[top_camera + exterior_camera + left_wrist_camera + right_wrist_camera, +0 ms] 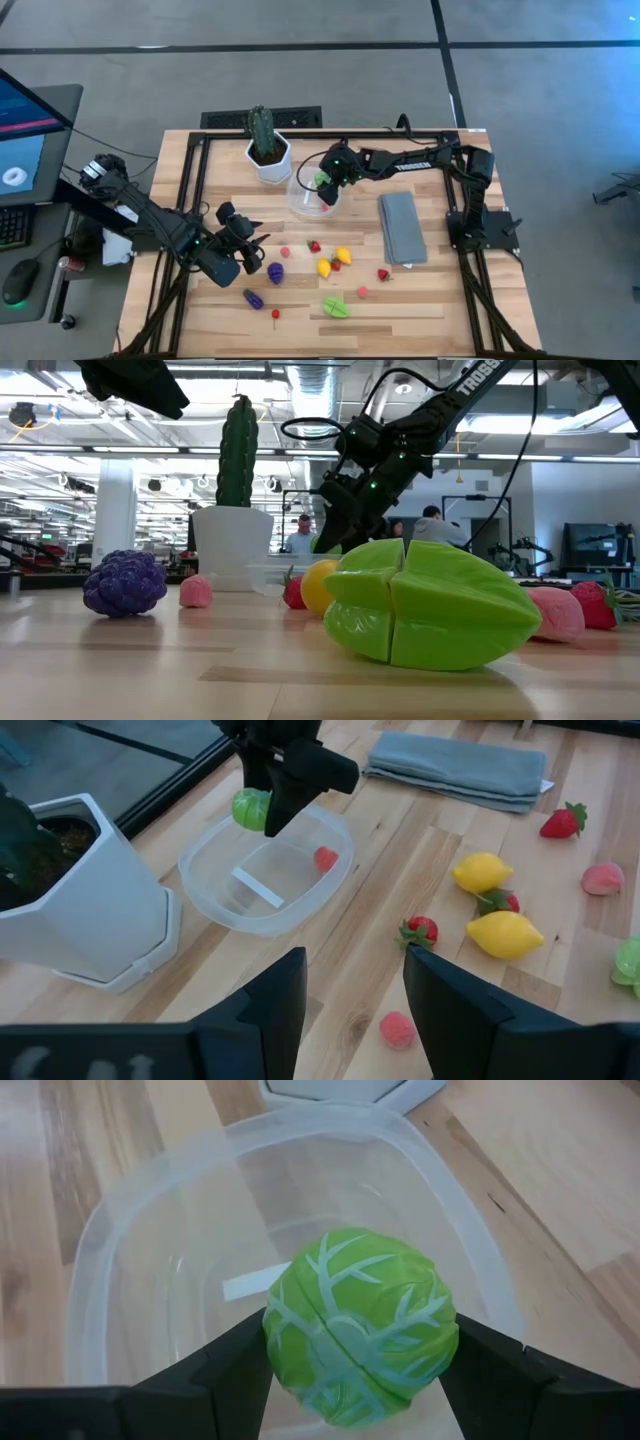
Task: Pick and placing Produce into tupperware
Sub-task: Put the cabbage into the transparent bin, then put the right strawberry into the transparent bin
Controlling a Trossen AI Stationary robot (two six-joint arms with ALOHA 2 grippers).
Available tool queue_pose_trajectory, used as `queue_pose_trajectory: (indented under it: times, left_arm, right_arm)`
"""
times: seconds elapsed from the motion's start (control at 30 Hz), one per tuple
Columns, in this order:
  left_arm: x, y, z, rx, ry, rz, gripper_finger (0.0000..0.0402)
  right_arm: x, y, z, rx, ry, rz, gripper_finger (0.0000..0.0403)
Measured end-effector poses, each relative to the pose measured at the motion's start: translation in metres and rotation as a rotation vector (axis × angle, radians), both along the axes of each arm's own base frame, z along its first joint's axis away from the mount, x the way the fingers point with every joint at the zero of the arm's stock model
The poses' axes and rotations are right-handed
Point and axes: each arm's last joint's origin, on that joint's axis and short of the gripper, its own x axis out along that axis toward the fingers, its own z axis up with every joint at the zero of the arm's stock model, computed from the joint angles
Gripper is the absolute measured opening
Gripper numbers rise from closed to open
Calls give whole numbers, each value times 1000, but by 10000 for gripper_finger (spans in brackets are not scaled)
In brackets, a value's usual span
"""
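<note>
My right gripper (360, 1380) is shut on a green toy cabbage (360, 1325) above the clear round tupperware (305, 200). The tupperware's bottom stands on the table, and one small red piece (325, 858) lies inside it. The other produce lies scattered on the wood nearer the table's front: two yellow pieces (333, 261), strawberries (314, 245), pink pieces (362, 292), purple ones (275, 272) and a green star fruit (336, 306). My left gripper (355, 990) is open and hovers left of the produce, touching nothing. My right gripper pinches the cabbage between its two fingers (230, 1365), one on each opposite side of the ball (285, 1340). The fingers come from above, slanting down. The cabbage (250, 808) is lifted clear and hangs over the tupperware's open inside.
A white hexagonal pot (268, 158) with a tall cactus stands just left of the tupperware. A folded grey cloth (402, 228) lies to its right. A black frame (200, 170) runs along the table's edges. Bare wood shows between the tupperware and the produce.
</note>
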Motion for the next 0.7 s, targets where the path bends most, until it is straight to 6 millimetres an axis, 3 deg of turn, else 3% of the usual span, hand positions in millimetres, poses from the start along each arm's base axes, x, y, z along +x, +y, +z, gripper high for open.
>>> queue_pose_trajectory:
  times: [0.7]
  left_arm:
    - [0,0,0,0,0,0,160]
  right_arm:
    - [1,2,0,-8,0,18,311]
